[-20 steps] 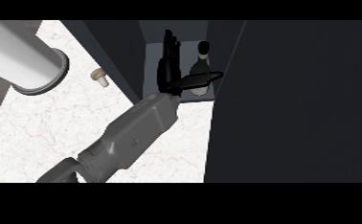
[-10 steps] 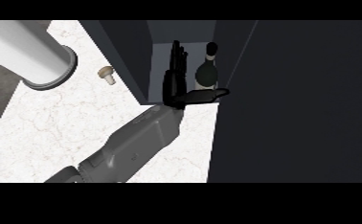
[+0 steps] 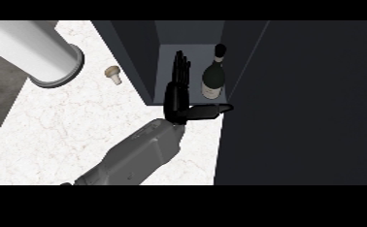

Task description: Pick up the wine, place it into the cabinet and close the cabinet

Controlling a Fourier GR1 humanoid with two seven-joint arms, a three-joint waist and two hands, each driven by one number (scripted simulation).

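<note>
One robot hand (image 3: 176, 95) shows, our left one, fingers straight and thumb spread, holding nothing. The dark glass wine bottle with a pale label (image 3: 213, 75) stands inside the dark grey cabinet (image 3: 143, 61), just at the hand's three o'clock. We judge placing done; next we withdraw and shut the door.

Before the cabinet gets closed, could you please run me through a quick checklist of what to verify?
1. Wine bottle inside the cabinet: ok.
2. Bottle upright or lying down: upright.
3. Hand released, fingers straight beside the bottle: ok.
4. Hand clear of the cabinet opening: not ok, fingers reach inside.
5. Door open, swing path free: not ok, thumb lies near its edge.
6. Other hand's position: cannot tell, not in view.
</note>
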